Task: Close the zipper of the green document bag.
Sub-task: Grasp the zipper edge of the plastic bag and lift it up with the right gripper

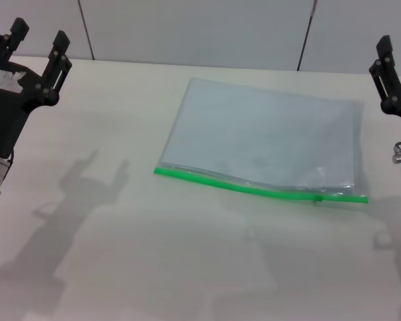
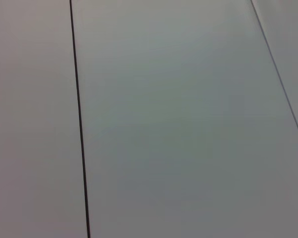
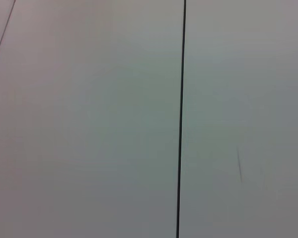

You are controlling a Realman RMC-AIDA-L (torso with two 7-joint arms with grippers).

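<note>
- The left gripper (image 1: 39, 41) is raised at the left edge of the head view, its two black fingers (image 1: 59, 48) spread wide with nothing between them.
- The right gripper (image 1: 387, 63) shows only partly at the right edge of the head view; one black finger can be seen, so whether its fingers are spread or pressed together cannot be told.
- The green document bag (image 1: 267, 137) lies flat on the pale tabletop (image 1: 120, 254), well to the right of the left fingers and just to the left of the right finger, below both.
- No fingers touch the bag; both grippers hang apart from it.
- The zipper (image 1: 254, 188) runs along the bag's long edge nearest the robot, a bright green strip from the bag's left corner to its right corner.
- A small grey-green slider tab (image 1: 317, 196) sits on the strip toward the end closer to the right gripper, far from the left fingers.
- To the left of the slider, the strip bows a little and the bag's upper sheet seems to lift slightly from the green edge; whether it is open there cannot be told for sure.
- Shadows of the left arm fall on the tabletop below the left fingers.
- Both wrist views show only a pale panelled wall (image 2: 188, 124) with thin dark seams (image 3: 181, 124); no fingers and no bag appear in them.
</note>
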